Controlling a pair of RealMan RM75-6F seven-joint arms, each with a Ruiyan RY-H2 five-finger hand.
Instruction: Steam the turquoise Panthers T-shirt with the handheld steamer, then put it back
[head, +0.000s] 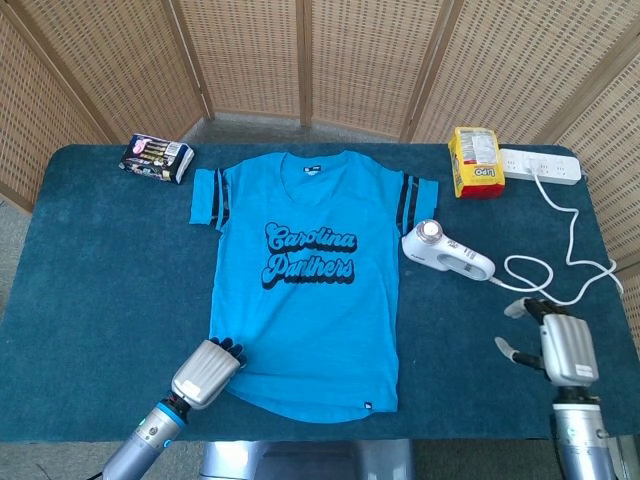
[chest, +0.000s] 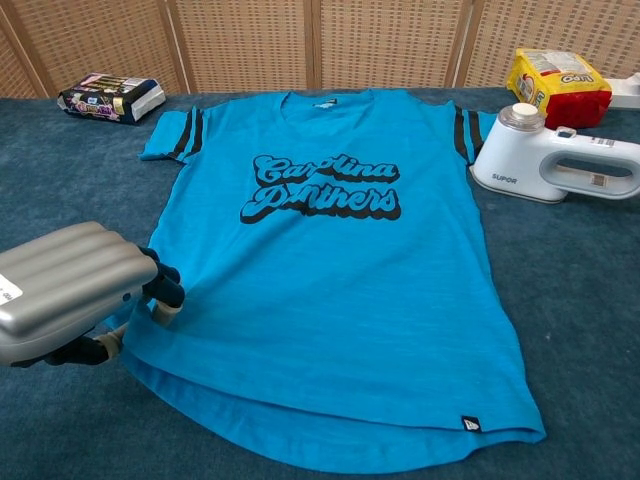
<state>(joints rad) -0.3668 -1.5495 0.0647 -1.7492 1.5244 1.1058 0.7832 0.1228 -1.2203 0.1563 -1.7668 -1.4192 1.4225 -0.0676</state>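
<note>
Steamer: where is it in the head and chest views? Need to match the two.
Head view: the white steamer lies right of centre on the table, just off the T-shirt by its striped sleeve.
Chest view: upper right corner, steamer lying on its side.
Shared landmark: the yellow snack pack just behind it.

Bright, even, diffuse light in both views; shadows faint and soft. Focus sharp throughout, apart from the slightly soft, oversized near left hand (chest: 70, 290) in the chest view.
</note>
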